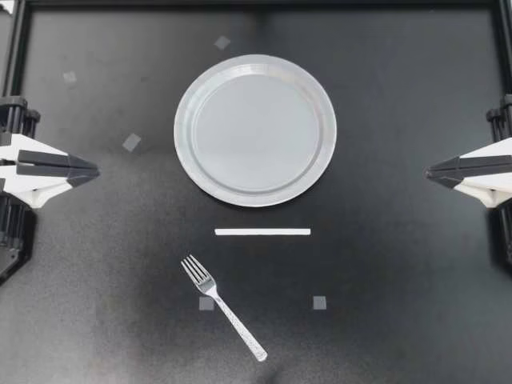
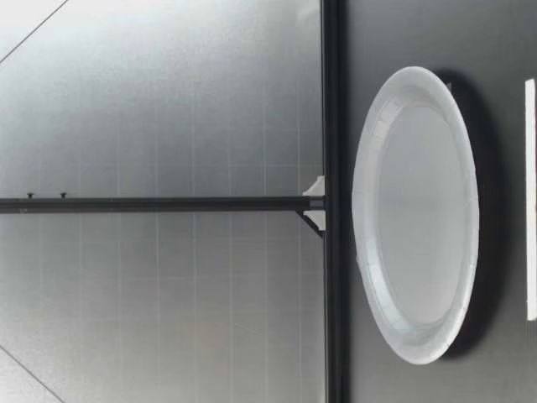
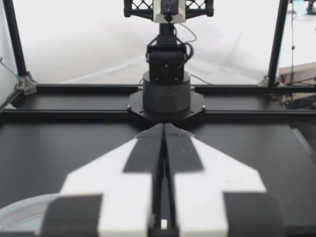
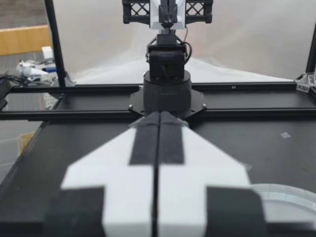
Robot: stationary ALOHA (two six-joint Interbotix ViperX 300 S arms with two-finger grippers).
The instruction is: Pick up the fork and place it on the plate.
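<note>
With both jaws together, you risk skidding the flat, thin fork [image 1: 222,307] at lower centre across the counter [image 1: 400,304].

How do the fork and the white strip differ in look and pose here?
The fork is shiny metal with tines; the white strip is plain and matte. The fork lies diagonally, while the white strip runs straight across. The white strip sits nearer the plate than the fork does. Both lie flat on the table, off the plate.
</note>
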